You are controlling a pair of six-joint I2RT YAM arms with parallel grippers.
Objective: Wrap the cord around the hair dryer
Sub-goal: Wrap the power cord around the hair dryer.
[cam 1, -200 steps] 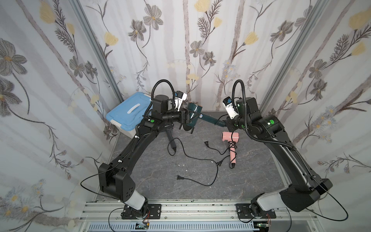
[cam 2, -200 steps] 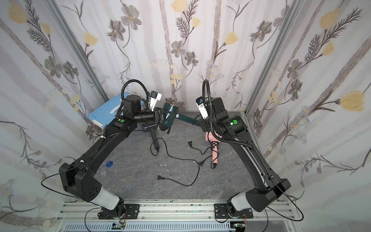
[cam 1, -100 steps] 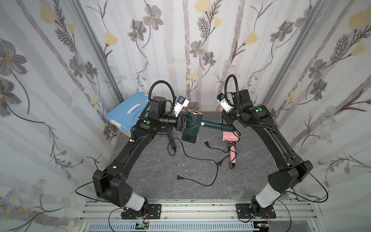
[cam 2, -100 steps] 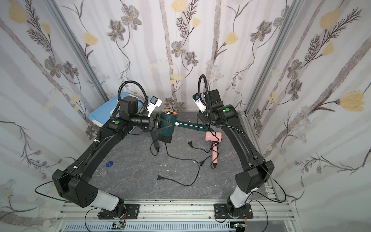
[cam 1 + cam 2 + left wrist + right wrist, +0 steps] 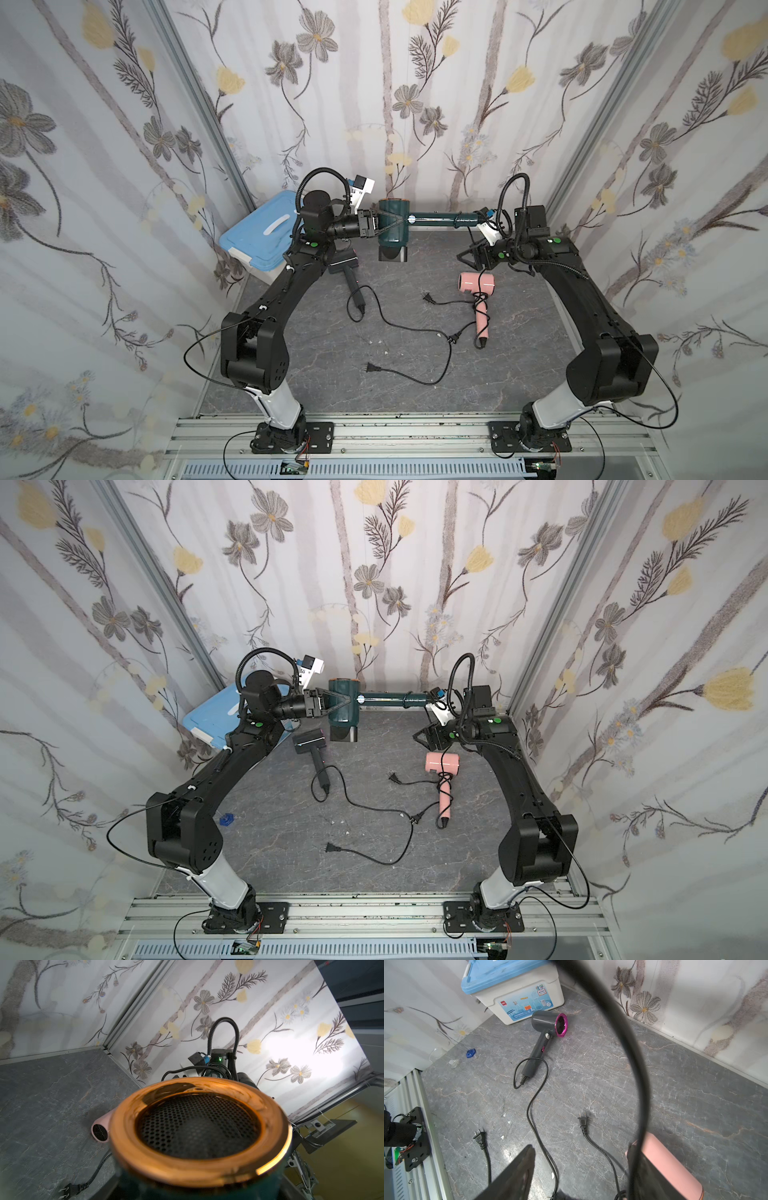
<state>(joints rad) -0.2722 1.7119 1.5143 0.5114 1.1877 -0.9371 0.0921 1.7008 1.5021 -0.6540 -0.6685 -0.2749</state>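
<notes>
The teal hair dryer [image 5: 392, 245] hangs in the air by the back wall, its handle [image 5: 436, 218] level and pointing at my right arm. My left gripper [image 5: 392, 222] is shut on the dryer's head. In the left wrist view the copper-ringed grille [image 5: 197, 1167] hides the jaws. The black cord [image 5: 629, 1053] loops at the handle's end [image 5: 172, 1071] and drops past my right wrist as a blurred arc. My right gripper [image 5: 467, 257] is open and empty, below the handle's end and just above the pink dryer. Its two fingers [image 5: 517, 1172] stand wide apart.
A pink dryer [image 5: 476, 282] lies right of centre with cord tangled round its handle. A dark grey dryer [image 5: 345, 264] lies under my left wrist. Loose cords and plugs [image 5: 370, 368] cross the table's middle. A blue-lidded box [image 5: 257, 232] fills the back left corner.
My right gripper was shut at the handle's end; it has opened, let go and dropped lower. The left arm has carried the dryer up and back, the handle now level.
</notes>
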